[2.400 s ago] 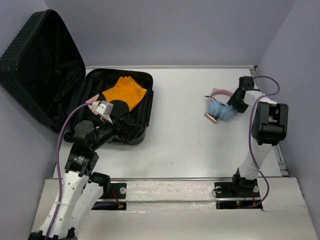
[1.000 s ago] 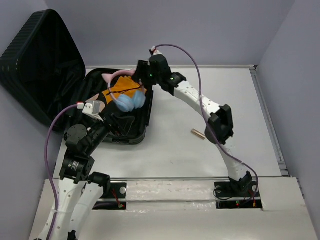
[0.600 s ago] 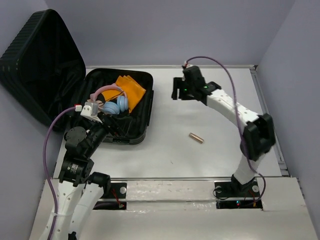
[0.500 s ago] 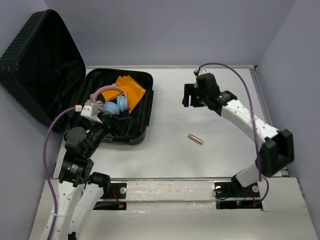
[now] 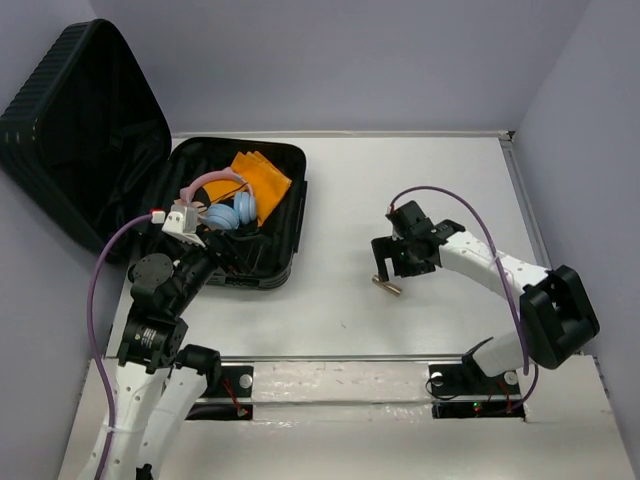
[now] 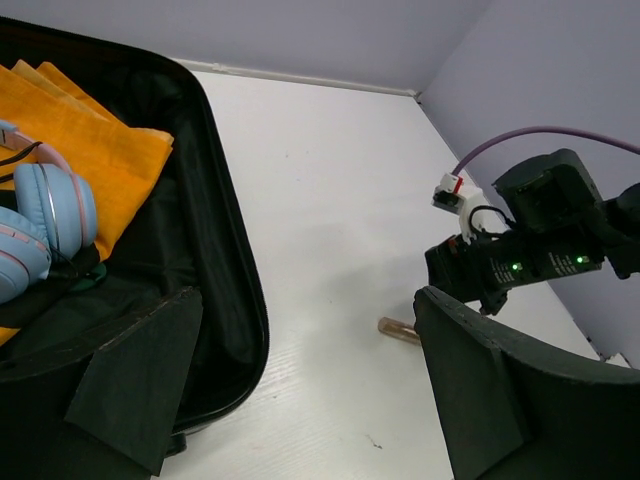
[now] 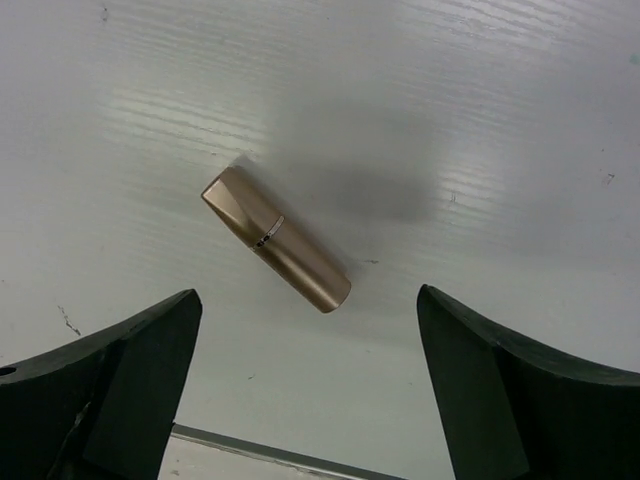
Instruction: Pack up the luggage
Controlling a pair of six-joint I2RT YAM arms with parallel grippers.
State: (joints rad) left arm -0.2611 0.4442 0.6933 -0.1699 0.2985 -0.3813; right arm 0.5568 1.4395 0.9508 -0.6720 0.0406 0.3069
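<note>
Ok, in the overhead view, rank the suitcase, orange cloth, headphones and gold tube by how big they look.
1. luggage, by far the largest
2. orange cloth and headphones: roughly alike, and the cloth is partly covered, so unranked
3. gold tube, smallest

White table [image 5: 420, 180]: faint grain streaks, few small dark specks. Pale lavender walls [image 5: 350, 60] close against table's far, left and right sides. Metal strip [image 5: 340, 357], perhaps mounting rail, along table's near edge. Light even, shadows soft.
</note>
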